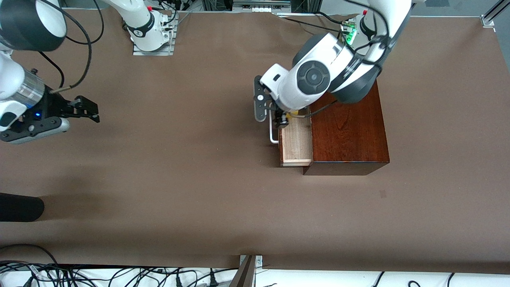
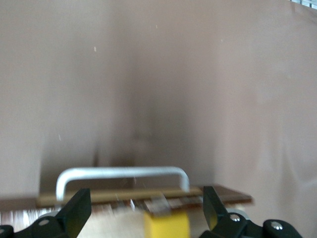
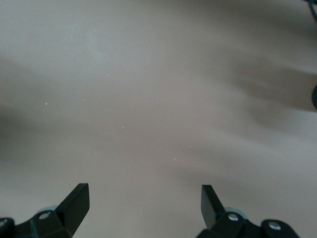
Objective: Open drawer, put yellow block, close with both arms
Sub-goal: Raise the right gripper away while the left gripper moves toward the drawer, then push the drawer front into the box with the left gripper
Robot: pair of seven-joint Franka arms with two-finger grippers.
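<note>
While the left gripper [image 2: 146,210] hung over the open drawer [image 1: 297,143], its fingers [image 2: 77,210] stood wide apart with the yellow block [image 2: 166,225] between them, apparently touching neither. You could not tell from these views whether the block rested on the tray floor or was only just clear of it. It sat at the end of the tray farther from the front camera, just inside the drawer front and its white loop handle [image 2: 121,173].

Your main risk, as I judged it, was the handle: the gripper sat close above it, so a careless lift could have snagged a finger and dragged the drawer. Closing too soon, before that gripper had cleared the tray, would have jammed it against the mahogany box [image 1: 348,127].

The drawer pointed toward the right arm's end of the table, its long axis running toward the front camera.

Your right gripper [image 1: 85,108] was moving, open, over bare table, well apart from the box.
</note>
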